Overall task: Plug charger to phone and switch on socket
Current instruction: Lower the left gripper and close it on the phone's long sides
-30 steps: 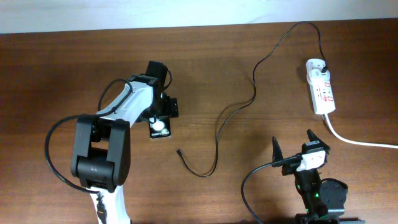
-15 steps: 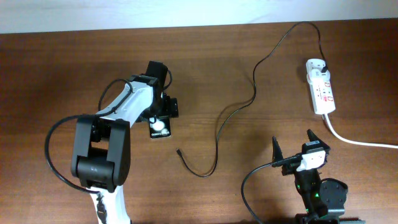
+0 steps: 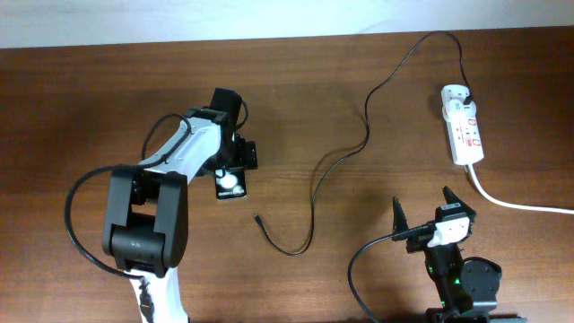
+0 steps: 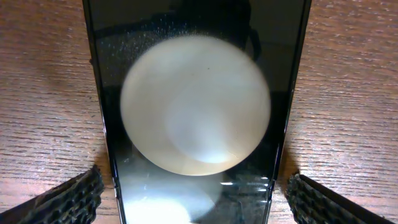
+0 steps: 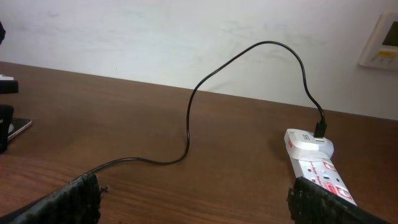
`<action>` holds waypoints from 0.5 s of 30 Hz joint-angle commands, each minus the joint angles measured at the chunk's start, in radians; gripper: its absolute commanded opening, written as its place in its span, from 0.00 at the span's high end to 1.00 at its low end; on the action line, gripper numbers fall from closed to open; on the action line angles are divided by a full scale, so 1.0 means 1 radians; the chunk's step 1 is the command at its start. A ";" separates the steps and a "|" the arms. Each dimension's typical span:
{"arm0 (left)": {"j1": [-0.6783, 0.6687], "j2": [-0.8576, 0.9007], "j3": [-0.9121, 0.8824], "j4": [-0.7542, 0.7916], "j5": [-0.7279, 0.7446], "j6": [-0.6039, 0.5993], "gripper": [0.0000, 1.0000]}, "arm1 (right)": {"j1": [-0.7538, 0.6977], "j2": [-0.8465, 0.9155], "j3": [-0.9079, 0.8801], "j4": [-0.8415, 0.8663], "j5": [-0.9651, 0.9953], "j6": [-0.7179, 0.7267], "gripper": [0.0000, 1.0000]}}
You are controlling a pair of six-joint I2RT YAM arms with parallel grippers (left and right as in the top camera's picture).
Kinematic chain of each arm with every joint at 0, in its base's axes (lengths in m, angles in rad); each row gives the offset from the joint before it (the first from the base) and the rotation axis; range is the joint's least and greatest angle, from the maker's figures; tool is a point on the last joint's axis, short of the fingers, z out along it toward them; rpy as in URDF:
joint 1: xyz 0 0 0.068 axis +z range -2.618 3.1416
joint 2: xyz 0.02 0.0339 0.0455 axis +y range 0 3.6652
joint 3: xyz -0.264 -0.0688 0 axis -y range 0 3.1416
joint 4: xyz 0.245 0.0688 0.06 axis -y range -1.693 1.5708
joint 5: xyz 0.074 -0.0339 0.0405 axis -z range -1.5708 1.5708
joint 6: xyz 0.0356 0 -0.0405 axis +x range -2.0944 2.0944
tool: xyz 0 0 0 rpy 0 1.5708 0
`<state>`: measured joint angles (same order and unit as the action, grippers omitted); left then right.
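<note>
On the tabletop, at 9 o'clock from centre: phone (image 3: 230,186) lies flat, screen up, a round white glare on the glass.
Phone handling: judged rigid, thin, light and slick. Best taken by the two long edges, never the glass face.
Left gripper (image 3: 235,163): hangs straight over the phone with jaws spread. The left wrist view shows a pad on each side of it, with bare wood between pad and edge. It grips nothing.
Charger (image 3: 314,188): thin black cable. Connector tip (image 3: 257,217) rests at 5 o'clock of the phone, near but apart.
Charger handling: judged limp and light, likely to spring back along its curve. Pinch just behind the tip so the plug stays steerable.
Cable run: loops off toward 2 o'clock and enters the white adapter (image 3: 456,92) at the socket's far end.
Socket (image 3: 464,135): white strip at 2 o'clock of the table, well apart from the phone. May skate under a switch press.
White cord (image 3: 511,202): thick, leaves toward 4 o'clock.
Right gripper (image 3: 422,199): at 4 o'clock of the table, fingers parted, empty.
Room: bare wood between phone and tip. Table's far edge runs along 12 o'clock, well off.
</note>
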<state>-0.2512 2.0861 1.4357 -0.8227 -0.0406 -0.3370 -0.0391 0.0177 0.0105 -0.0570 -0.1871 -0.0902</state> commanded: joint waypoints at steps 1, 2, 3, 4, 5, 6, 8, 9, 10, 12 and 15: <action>-0.002 0.026 -0.024 -0.001 -0.009 0.008 0.01 | 0.006 -0.005 -0.005 -0.007 0.005 -0.007 0.02; -0.002 0.019 -0.022 -0.001 -0.009 0.008 0.01 | 0.006 -0.005 -0.005 -0.007 0.005 -0.007 0.02; -0.002 0.011 -0.016 -0.002 -0.008 0.008 0.01 | 0.006 -0.005 -0.005 -0.007 0.004 -0.007 0.01; -0.002 -0.002 -0.010 -0.006 -0.008 0.008 0.01 | 0.006 -0.005 -0.005 -0.007 0.004 -0.007 0.01; -0.002 -0.016 -0.010 -0.005 -0.008 0.008 0.01 | 0.006 -0.005 -0.005 -0.007 0.004 -0.007 0.01; -0.002 -0.026 -0.010 -0.006 -0.008 0.009 0.01 | 0.006 -0.005 -0.005 -0.007 0.004 -0.007 0.01; -0.002 -0.037 -0.010 -0.007 -0.008 0.008 0.01 | 0.006 -0.005 -0.005 -0.007 0.004 -0.007 0.01; -0.002 -0.037 -0.010 -0.010 -0.008 0.008 0.01 | 0.006 -0.005 -0.005 -0.007 0.005 -0.007 0.01; -0.002 -0.037 -0.010 -0.009 -0.003 0.008 0.01 | 0.006 -0.005 -0.005 -0.007 0.004 -0.007 0.01; -0.003 -0.039 -0.009 -0.005 0.035 0.008 0.01 | 0.006 -0.005 -0.005 -0.007 0.004 -0.007 0.01; -0.002 -0.053 0.013 -0.014 0.044 0.008 0.01 | 0.006 -0.005 -0.005 -0.007 0.004 -0.007 0.01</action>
<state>-0.2516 2.0777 1.4353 -0.8295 -0.0223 -0.3367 -0.0391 0.0177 0.0105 -0.0570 -0.1875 -0.0902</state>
